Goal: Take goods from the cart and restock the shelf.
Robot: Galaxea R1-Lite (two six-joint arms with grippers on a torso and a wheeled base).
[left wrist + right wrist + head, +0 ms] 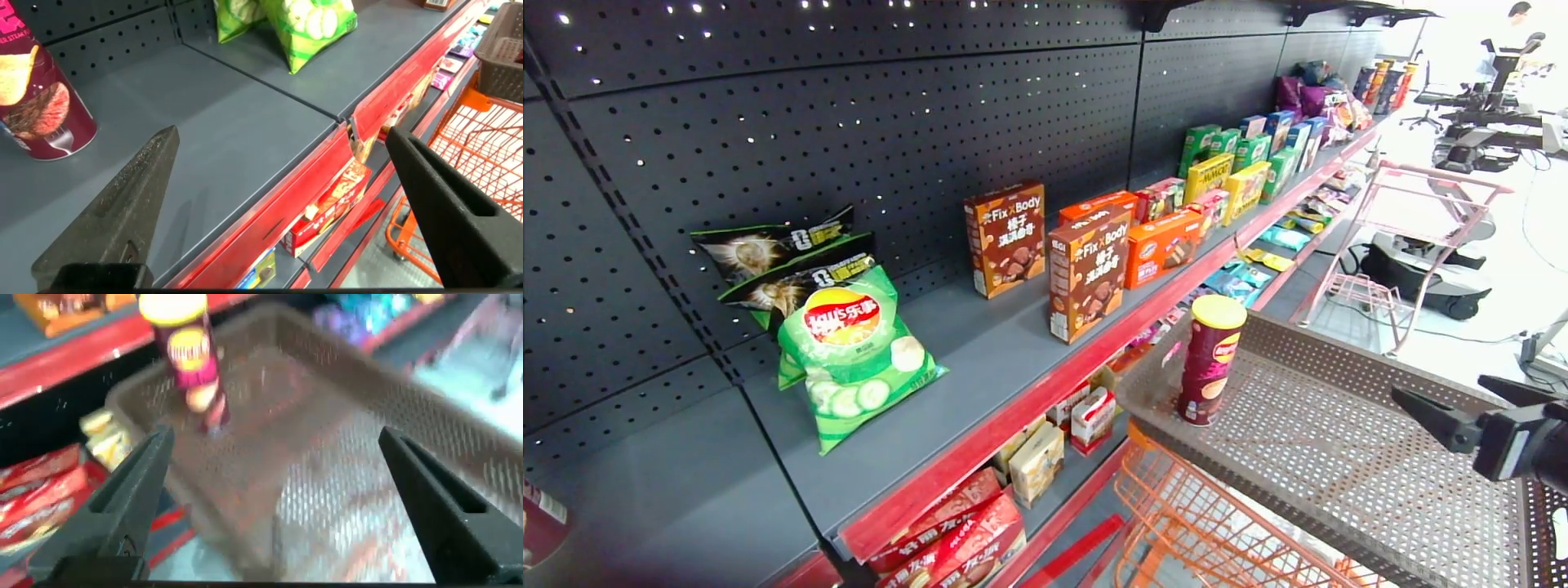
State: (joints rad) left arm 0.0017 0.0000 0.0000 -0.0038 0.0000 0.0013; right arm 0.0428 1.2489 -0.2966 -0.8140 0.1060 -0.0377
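A maroon chip can (pixel 1211 359) with a yellow lid stands upright on the cart's perforated brown tray (pixel 1339 457), near the corner closest to the shelf. My right gripper (pixel 1439 389) hovers open over the tray, apart from this can (pixel 189 355), with nothing between its fingers (pixel 122 506). My left gripper (pixel 278 163) is open and empty above the grey shelf board (pixel 229 131). A second maroon can (pixel 37 98) stands upright on that board just beyond one finger (pixel 122 212); it also shows at the head view's lower left edge (pixel 539 523).
A green chip bag (pixel 854 359) and dark bags (pixel 784 261) lean on the shelf, with brown boxes (pixel 1088 269) and orange boxes (pixel 1164 245) further along. An orange wire cart basket (pixel 1201 523) sits under the tray. A pink cart (pixel 1413 237) stands behind.
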